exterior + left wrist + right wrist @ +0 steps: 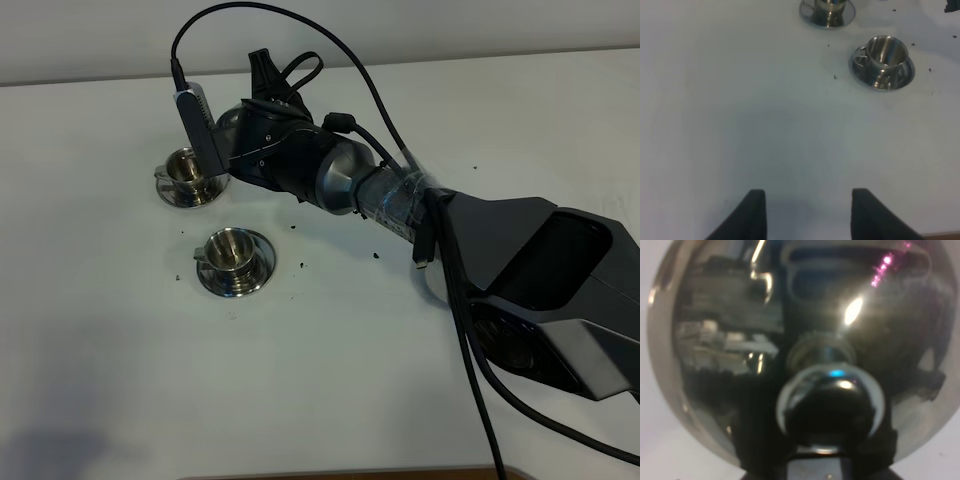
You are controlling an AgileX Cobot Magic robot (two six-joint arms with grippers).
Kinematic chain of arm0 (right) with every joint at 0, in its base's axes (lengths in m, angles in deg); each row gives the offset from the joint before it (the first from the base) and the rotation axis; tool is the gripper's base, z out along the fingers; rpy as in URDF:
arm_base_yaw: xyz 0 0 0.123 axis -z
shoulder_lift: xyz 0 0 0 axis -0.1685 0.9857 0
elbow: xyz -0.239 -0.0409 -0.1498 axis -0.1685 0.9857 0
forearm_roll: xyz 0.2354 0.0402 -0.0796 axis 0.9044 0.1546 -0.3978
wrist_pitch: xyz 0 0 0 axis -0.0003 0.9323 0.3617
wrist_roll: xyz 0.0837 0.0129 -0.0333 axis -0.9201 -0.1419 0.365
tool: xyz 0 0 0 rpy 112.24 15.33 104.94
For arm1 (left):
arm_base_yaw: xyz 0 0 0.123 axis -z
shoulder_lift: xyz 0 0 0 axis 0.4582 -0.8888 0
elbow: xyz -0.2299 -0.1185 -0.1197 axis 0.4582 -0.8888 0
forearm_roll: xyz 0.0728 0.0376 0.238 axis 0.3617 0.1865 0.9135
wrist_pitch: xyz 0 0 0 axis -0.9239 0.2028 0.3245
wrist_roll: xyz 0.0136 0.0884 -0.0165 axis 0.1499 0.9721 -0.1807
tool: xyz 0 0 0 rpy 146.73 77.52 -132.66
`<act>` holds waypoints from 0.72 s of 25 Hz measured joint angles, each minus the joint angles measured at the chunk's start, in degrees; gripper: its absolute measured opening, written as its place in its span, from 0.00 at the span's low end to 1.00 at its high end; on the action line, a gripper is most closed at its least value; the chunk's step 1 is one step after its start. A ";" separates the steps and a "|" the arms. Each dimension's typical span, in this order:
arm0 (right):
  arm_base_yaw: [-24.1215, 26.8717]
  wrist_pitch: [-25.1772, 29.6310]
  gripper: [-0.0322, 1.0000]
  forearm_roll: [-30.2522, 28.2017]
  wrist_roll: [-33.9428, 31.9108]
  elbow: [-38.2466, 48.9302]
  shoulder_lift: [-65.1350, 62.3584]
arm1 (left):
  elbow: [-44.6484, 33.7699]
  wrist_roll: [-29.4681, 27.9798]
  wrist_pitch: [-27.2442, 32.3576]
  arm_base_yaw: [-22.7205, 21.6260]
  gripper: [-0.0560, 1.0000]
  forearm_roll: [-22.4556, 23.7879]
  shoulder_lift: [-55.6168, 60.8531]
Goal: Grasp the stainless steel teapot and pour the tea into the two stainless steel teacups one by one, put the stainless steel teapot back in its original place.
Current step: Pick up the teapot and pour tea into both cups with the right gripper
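Observation:
Two stainless steel teacups on saucers stand at the table's left: the far one (186, 170) and the near one (232, 252). The right arm's wrist (340, 180) reaches across and hangs beside the far cup. It largely hides the stainless steel teapot, whose dark shiny body (262, 140) shows under it. The teapot's domed lid and knob (830, 405) fill the right wrist view. The right gripper (815, 467) seems to hold it at the handle. The left gripper (810, 215) is open and empty, high over bare table short of the cups (885, 52). I cannot make out any tea.
Dark crumbs (296, 226) lie scattered on the white table around the cups. The right arm's black body (540, 290) and its cables cover the right side. The second cup's saucer (827, 15) sits at the edge of the left wrist view.

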 joint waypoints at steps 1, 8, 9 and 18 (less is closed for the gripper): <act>0.00 -0.10 0.22 -0.88 0.14 0.00 0.00 | 0.00 0.00 0.00 0.00 0.48 0.00 0.00; 0.00 -1.05 0.22 -4.15 0.39 0.00 0.00 | 0.00 0.00 0.00 0.00 0.48 0.00 0.00; 0.00 -1.18 0.22 -4.50 0.39 0.00 0.00 | 0.00 0.00 0.00 0.00 0.48 0.00 0.00; 0.00 -4.31 0.22 -7.18 2.00 0.00 0.00 | 0.00 0.00 0.00 0.00 0.48 0.00 0.00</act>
